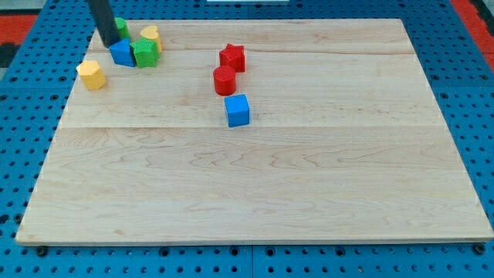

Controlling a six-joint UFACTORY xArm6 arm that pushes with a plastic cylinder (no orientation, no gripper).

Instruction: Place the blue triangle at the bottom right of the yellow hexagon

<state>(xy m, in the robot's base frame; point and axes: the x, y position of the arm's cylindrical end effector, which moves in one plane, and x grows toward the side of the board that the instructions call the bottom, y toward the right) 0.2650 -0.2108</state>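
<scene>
Camera view shows a pale wooden tabletop [255, 185] on a blue pegboard surface [23, 93]. My tip [110, 43] comes down near the view's top left corner, at the end of a dark rod that enters from the view's top edge. This arm has no gripper, so there are no jaws to be apart or together; the rod simply ends in the tip.

Just to the view's right of my tip, and a little lower, sits the blue triangle [122, 52]; the tip appears to touch its upper left edge, though the contact itself is hard to make out. Right of the blue triangle, pressed against it, is a green star-like block [145, 53]. Above that green block, further to the right of my tip, is a yellow block [151, 35] whose shape I cannot tell. Partly hidden behind the rod, just right of it, is another green block [121, 28], its shape unclear.

Below my tip and to its left lies the yellow hexagon [92, 74], apart from the blue triangle, which sits to its upper right.

Well to the right of my tip are a red star [232, 57], a red cylinder [225, 79] just below it, and a blue cube [238, 110] lower still.
</scene>
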